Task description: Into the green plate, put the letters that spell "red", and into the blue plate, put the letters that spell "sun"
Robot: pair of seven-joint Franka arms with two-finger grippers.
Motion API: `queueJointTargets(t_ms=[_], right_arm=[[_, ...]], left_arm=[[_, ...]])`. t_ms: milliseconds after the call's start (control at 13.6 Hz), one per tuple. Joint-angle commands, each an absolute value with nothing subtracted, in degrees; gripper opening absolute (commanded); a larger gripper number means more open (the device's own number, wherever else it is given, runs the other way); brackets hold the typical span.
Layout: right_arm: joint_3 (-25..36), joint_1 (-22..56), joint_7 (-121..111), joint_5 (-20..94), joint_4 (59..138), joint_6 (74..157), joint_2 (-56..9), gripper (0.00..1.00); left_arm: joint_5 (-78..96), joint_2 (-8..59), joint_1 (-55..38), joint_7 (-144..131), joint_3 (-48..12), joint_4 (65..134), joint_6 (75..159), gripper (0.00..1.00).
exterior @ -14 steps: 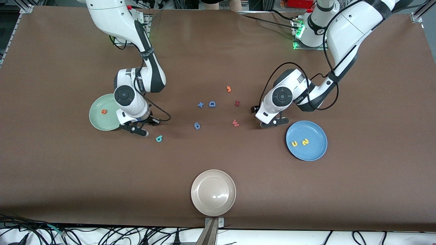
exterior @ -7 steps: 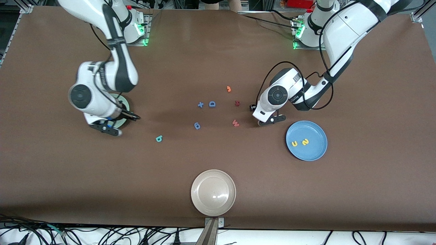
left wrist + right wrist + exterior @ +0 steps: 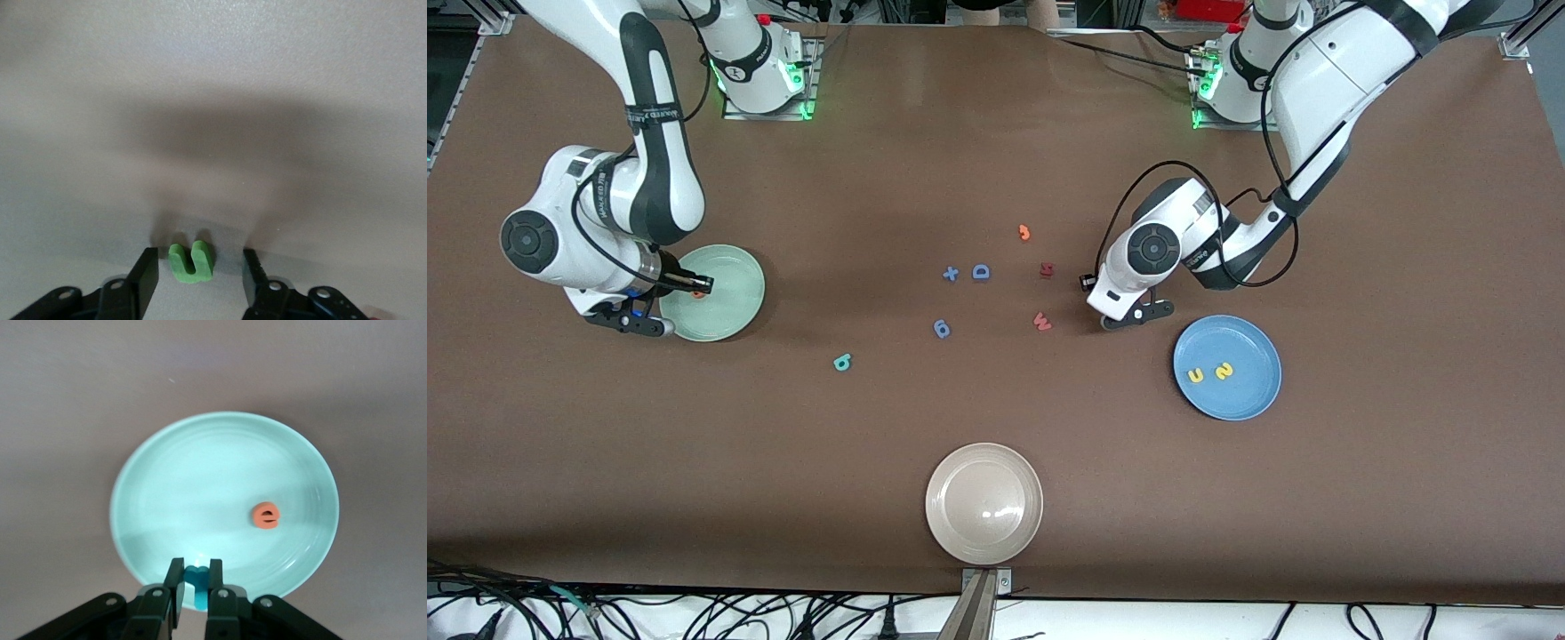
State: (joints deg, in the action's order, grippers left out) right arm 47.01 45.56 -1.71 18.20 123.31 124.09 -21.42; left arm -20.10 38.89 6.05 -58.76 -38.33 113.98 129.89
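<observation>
Brown worktop [image 3: 996, 418], two arms reaching in from their bases at the top of the front view.

Change in the last sec: right arm swings off the middle of the worktop toward its own end. Right hand [image 3: 194, 581] now sits over the rim of the green plate [image 3: 734, 284], fingers pinched together on a small teal letter [image 3: 195, 576], prob. the "r". Orange "e" [image 3: 266, 515] already lies in that plate. Teal "d" [image 3: 842, 362] stays put on the worktop, nearer the front camera than the green plate, well apart from it.

Left arm barely shifts. Left hand [image 3: 200, 275] is low at the worktop near the blue plate [image 3: 1249, 400], and its fingers are drawing in from wide on either side of the green "n" [image 3: 191, 261]; gap still shows on both sides, so not clamped yet. Yellow "u" [image 3: 1196, 374] and yellow "s" [image 3: 1224, 371] already sit in the blue plate.

Meaning, imo: "red" is 1 in, 1 about to drop, "d" left. "sun" is 2 in, "n" mid-grasp. Next needs a release over the green plate, not its edge, and a firm pinch on the "n" before lifting.

Others untouched: blue "D" [image 3: 981, 272], blue "g" [image 3: 942, 329], red "w" [image 3: 1041, 321], beige plate [image 3: 983, 503].
</observation>
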Motion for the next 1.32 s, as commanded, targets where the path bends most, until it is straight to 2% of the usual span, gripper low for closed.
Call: queueJointTargets(t_ms=[0, 147, 221, 441, 589, 662, 736, 1030, 1103, 1251], right_arm=[[46.85, 46.14, -3.43, 19.42, 128.66, 129.37, -20.83, 0.00], [46.58, 46.14, -3.43, 19.42, 129.63, 131.47, -21.79, 0.00], [46.58, 46.23, -3.43, 19.51, 129.99, 133.14, -22.93, 0.00], [45.09, 46.06, -3.52, 19.69, 130.25, 134.91, -24.78, 0.00], [44.04, 46.05, -3.95, 22.75, 130.34, 137.01, -26.45, 0.00], [43.34, 46.05, -4.22, 24.07, 130.25, 137.72, -26.98, 0.03], [43.24, 46.05, -4.31, 24.87, 130.25, 137.99, -27.24, 0.13], [43.07, 46.05, -4.74, 24.87, 130.17, 137.64, -26.64, 0.69], [43.15, 46.14, -4.83, 24.96, 130.08, 137.29, -25.93, 0.78], [43.33, 46.14, -4.75, 24.96, 129.56, 135.80, -24.01, 0.86]], left_arm=[[-20.65, 39.64, 6.68, -59.68, -38.41, 114.35, 129.90, 0.45], [-20.65, 39.64, 6.68, -59.59, -38.41, 114.17, 129.82, 0.27], [-20.65, 39.64, 6.68, -59.50, -38.41, 114.08, 129.81, 0.21], [-20.65, 39.55, 6.59, -58.97, -38.41, 113.64, 129.55, 0.13], [-20.74, 39.38, 6.50, -58.97, -38.41, 113.55, 129.29, 0.13], [-20.74, 38.94, 6.33, -59.06, -38.58, 113.12, 129.03, 0.13], [-20.74, 38.24, 6.24, -58.98, -38.67, 111.64, 127.63, 0.13], [-20.74, 38.14, 6.24, -53.12, -39.55, 102.67, 113.67, 0.14], [-20.74, 38.14, 6.85, -50.04, -39.55, 101.44, 112.08, 0.14], [-20.92, 38.14, 7.82, -44.76, -39.20, 98.80, 109.79, 0.14]])
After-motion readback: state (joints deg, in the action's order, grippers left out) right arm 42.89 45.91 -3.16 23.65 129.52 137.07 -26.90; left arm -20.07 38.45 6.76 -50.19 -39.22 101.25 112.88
